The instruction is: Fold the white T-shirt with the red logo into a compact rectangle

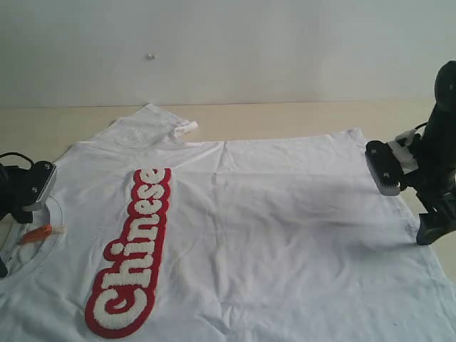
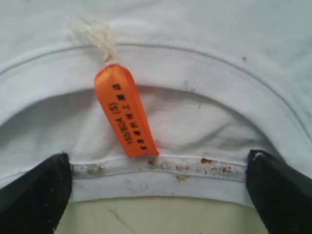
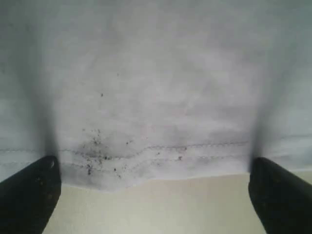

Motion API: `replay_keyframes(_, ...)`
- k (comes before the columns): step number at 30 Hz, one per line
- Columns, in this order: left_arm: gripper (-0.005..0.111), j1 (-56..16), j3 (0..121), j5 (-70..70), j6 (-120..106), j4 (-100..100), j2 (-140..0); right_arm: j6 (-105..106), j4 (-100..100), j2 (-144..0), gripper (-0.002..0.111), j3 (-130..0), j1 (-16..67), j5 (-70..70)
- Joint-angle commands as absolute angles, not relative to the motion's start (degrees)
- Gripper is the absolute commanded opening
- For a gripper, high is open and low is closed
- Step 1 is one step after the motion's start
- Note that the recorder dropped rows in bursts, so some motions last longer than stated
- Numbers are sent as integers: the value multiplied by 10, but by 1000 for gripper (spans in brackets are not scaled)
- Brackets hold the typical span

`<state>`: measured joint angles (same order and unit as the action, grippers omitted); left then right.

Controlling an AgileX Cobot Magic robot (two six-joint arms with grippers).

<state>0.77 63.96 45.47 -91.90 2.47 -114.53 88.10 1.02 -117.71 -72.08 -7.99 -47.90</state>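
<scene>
The white T-shirt (image 1: 285,228) lies spread flat on the table, collar at the left and hem at the right. The red logo (image 1: 132,256) reads "Chinese" and runs along the chest. My left gripper (image 1: 18,226) sits at the collar, open. In the left wrist view the ribbed collar (image 2: 161,180) with its orange tag (image 2: 124,114) lies between the wide-apart fingers (image 2: 34,195) of the left gripper (image 2: 158,197). My right gripper (image 1: 410,199) is at the hem, open. In the right wrist view the speckled hem (image 3: 156,156) spans the gap of the right gripper (image 3: 153,197). Neither gripper holds cloth.
The beige table (image 1: 285,117) shows behind the shirt, and a pale wall rises beyond it. One sleeve (image 1: 153,127) lies bunched at the far edge, its cuff turned up. The shirt runs off the near edge of the exterior view.
</scene>
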Motion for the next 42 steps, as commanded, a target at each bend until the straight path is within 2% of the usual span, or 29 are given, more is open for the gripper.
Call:
replay_keyframes(1,93,10,629,416,-913,0,-1166,914,10,-1187,104,-724,-83,-475)
replay_keyframes(15,93,10,629,416,-913,0,-1166,924,-8,-1154,104,-724,-83,-476)
replay_keyframes(42,93,10,629,416,-913,0,-1166,922,-29,-1188,104,-724,-83,-427)
